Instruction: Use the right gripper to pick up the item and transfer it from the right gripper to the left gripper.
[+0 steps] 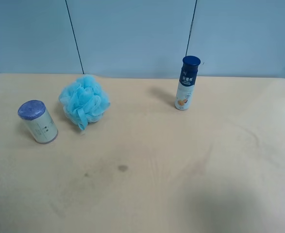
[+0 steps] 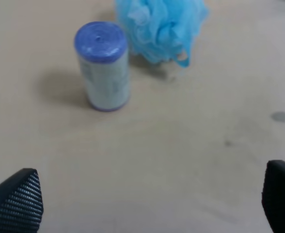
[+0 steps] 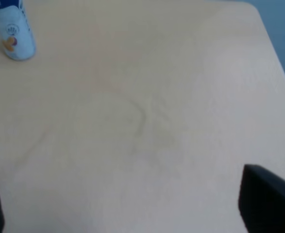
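Note:
The item is a stout white roll with purple ends. It stands upright on the table near the exterior high view's left edge. It also shows in the left wrist view, ahead of the left gripper, whose black fingertips stand wide apart with nothing between them. The right gripper is open and empty over bare table; only its fingertips show at the frame's corners. Neither arm appears in the exterior high view.
A fluffy light-blue bath pouf lies right beside the roll, also in the left wrist view. A slim white bottle with a dark blue cap stands at the back right, also in the right wrist view. Table light wood.

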Robot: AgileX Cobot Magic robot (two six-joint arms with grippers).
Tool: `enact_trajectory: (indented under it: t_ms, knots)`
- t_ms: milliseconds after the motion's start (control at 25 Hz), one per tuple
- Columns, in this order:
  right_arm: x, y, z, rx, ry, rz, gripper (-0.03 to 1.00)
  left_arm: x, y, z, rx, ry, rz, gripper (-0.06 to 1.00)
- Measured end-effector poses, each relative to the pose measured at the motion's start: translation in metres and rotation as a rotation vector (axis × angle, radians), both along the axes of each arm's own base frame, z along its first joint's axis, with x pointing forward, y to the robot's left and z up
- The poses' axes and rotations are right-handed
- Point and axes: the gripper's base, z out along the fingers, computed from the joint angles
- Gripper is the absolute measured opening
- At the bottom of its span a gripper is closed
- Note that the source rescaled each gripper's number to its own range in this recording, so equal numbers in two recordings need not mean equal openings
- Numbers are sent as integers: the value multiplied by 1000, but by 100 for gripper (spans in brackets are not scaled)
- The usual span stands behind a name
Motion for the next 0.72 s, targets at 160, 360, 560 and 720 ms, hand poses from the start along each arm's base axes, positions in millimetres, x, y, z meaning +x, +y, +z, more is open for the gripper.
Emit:
enact_trajectory:
  t_ms: [160,360,560,720]
  knots:
    - [0,0,0,0,0,0,83,1,0,0,-8,2,123,74]
    - [0,0,0,0,0,0,83,1,0,-1,-7,2,210,74]
    - [0,0,0,0,0,0,82,1,0,-1,-7,2,191,74]
    - [0,0,0,0,0,0,82,1,0,-1,-7,2,191,74]
